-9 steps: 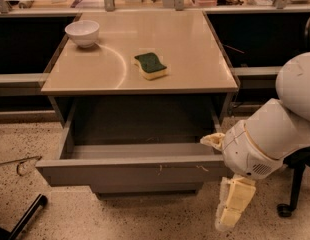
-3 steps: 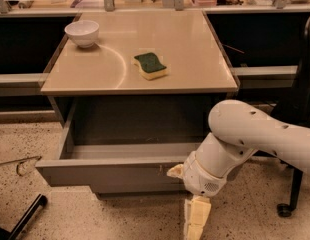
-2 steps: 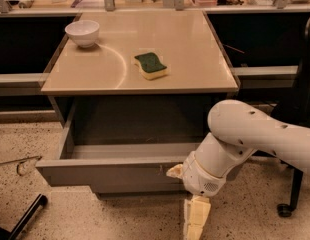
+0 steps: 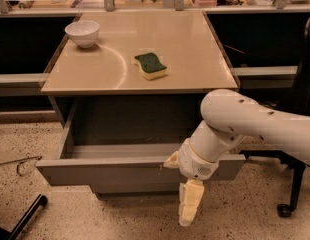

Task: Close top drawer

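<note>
The top drawer (image 4: 105,171) is a wide grey metal drawer, pulled far out from under the beige tabletop (image 4: 190,59). Its inside looks empty. Its flat front panel has small white scratch marks near the upper edge. My gripper (image 4: 187,204) hangs down in front of the right part of the front panel, its cream fingers pointing at the floor. The white wrist (image 4: 197,159) lies against the panel's upper edge. One cream finger tip (image 4: 171,161) sticks out to the left at the panel's top edge.
A white bowl (image 4: 82,32) and a green-and-yellow sponge (image 4: 150,65) sit on the tabletop. A black chair base with a castor (image 4: 285,209) stands at the right. A black bar (image 4: 25,216) lies on the speckled floor at the left.
My arm has moved left along the drawer front since three seconds ago. In the last second the arm moved a little forward and left, and the drawer hardly moved.
</note>
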Robot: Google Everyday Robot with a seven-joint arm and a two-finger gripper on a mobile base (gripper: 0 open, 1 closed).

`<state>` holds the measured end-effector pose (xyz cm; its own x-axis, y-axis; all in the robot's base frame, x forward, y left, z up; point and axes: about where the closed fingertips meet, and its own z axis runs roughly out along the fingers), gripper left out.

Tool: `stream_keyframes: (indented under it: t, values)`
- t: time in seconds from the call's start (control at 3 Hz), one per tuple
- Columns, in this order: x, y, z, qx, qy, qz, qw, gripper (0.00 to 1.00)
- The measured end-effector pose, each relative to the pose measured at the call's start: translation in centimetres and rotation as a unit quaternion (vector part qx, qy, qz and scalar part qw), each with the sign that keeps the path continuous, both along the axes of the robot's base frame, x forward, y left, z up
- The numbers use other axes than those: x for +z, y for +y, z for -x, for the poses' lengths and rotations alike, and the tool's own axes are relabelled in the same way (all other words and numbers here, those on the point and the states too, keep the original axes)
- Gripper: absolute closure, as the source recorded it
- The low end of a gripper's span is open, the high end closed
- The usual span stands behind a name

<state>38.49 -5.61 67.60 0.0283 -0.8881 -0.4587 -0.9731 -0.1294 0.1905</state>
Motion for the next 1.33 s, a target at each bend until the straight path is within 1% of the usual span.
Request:
stream_keyframes:
  t: [0.33,0.67,1.0,1.33]
  values:
    - [0.2,0.2,-2.7,-0.006,-0.020,-0.010,0.9997,0.00]
    - [0.2,0.2,-2.7,-0.006,-0.020,-0.010,0.9997,0.00]
    - [-0.3,0.7,-3.7,0.004,-0.021,-0.020,0.9996,0.00]
    - [-0.6,1.8,-6.3,0.015,-0.039,-0.051,0.9978,0.00]
